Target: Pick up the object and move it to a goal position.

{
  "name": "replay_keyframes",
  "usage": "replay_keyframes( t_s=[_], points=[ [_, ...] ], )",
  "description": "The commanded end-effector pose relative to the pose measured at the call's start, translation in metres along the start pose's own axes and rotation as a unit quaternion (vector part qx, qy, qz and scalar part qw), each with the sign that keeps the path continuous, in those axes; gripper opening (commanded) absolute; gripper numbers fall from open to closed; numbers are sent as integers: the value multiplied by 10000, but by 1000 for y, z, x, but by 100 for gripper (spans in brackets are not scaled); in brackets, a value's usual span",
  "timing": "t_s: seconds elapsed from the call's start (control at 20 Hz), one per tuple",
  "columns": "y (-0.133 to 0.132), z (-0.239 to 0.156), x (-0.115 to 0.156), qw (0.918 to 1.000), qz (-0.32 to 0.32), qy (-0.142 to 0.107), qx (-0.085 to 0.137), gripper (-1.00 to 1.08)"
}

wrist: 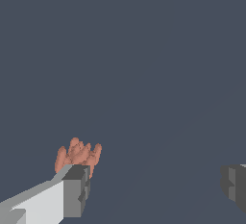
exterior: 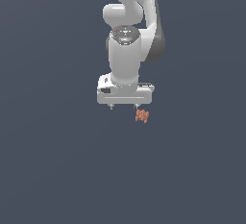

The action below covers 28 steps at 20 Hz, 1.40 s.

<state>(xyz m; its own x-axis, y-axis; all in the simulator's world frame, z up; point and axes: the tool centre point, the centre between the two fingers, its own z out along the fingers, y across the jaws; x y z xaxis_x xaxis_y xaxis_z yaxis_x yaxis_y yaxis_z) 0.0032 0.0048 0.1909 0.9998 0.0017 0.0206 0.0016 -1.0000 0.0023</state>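
Object (exterior: 142, 116) beside spread claw (exterior: 123, 106)

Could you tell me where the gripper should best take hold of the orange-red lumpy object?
Grip the object across its clustered middle, from above. It has no handle. It sits by one fingertip, not between them, so the open gripper probably needs shifting sideways first.

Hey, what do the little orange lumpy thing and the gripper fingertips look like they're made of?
This is a simulator render, so materials are only hinted. The orange-red object looks matte and soft-edged, like rubber or moulded plastic: even colour, rounded lobes, no glints. The gripper has white, smooth, plastic-like finger bodies with dull dark-grey pads, possibly rubber; their faces show faceted steps and no shine.
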Motion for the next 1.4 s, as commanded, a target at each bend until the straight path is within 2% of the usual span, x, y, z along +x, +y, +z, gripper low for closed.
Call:
replay_keyframes(
  t_s=[0.0,0.5,0.95,1.35],
  points=[
    [0,0,0,10000,0,0,0,100],
    [37,13,-6,9991,394,-122,-70,100],
    [27,18,-7,9990,432,-115,-63,100],
    [-10,41,-18,9977,667,-107,-46,100]
  ],
)
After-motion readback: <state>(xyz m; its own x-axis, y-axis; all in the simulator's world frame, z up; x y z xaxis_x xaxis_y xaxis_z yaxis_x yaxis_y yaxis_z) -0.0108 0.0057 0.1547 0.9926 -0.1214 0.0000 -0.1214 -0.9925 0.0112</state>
